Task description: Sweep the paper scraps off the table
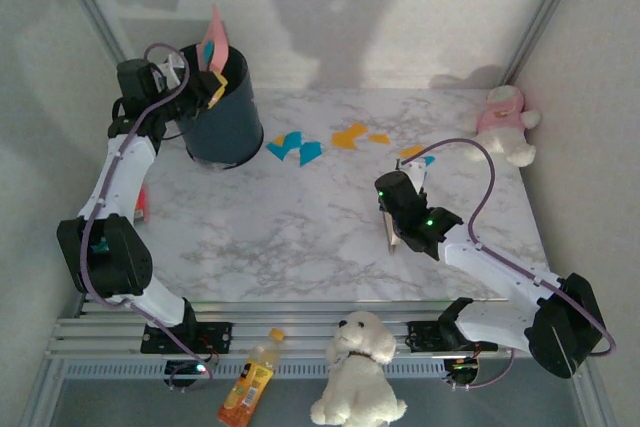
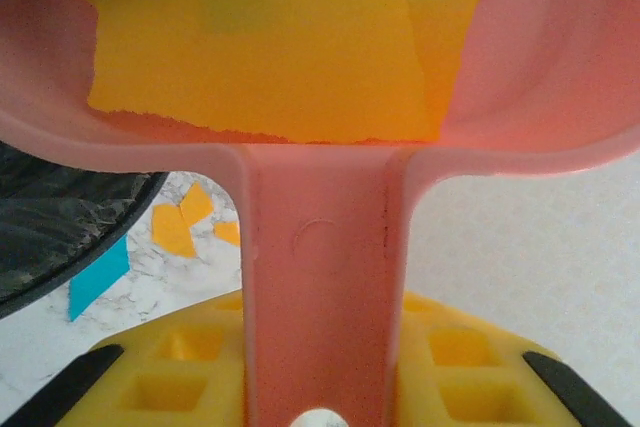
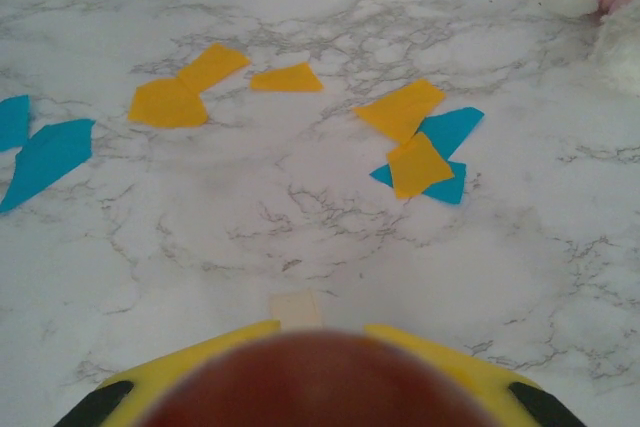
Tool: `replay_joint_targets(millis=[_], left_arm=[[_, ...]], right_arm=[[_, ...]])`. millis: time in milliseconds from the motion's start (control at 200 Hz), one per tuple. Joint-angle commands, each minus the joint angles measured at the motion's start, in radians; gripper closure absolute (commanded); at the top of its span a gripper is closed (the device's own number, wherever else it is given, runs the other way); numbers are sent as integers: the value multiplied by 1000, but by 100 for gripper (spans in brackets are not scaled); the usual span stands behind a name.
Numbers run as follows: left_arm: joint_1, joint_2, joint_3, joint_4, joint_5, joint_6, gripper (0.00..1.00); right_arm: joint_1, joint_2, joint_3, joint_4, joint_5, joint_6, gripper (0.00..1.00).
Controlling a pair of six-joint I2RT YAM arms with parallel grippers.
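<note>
Now watch the tilt: the pink dustpan (image 2: 320, 277) hangs at the dark bin's (image 1: 225, 122) rim, and loose paper scraps (image 2: 270, 47) could slide past it onto the bench (image 1: 300, 237). Your left end effector (image 2: 320, 387) pinches the dustpan's handle; your right end effector (image 1: 395, 209) is clamped on a reddish-brown tool (image 3: 315, 382). More scraps lie mid-bench.

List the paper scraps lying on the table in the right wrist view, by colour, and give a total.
Orange scraps: 5
Teal scraps: 4 (one is cut off by the left edge; the two partly under an orange one could be a single piece)
Total: 9
</note>
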Motion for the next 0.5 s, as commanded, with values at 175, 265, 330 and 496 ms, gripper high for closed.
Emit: replay_joint_targets(millis=[175,265,330,496], left_arm=[[14,44,-17,148,60,-111,100],[14,49,-20,166,61,-130,100],[14,51,-25,188,63,-152,100],[14,55,-45,257,74,-213,100]], right_arm=[[-8,6,21,-4,7,8,100],[-8,2,19,-8,8,10,100],[-8,2,20,-9,7,11,100],[-8,0,19,-14,9,13,100]])
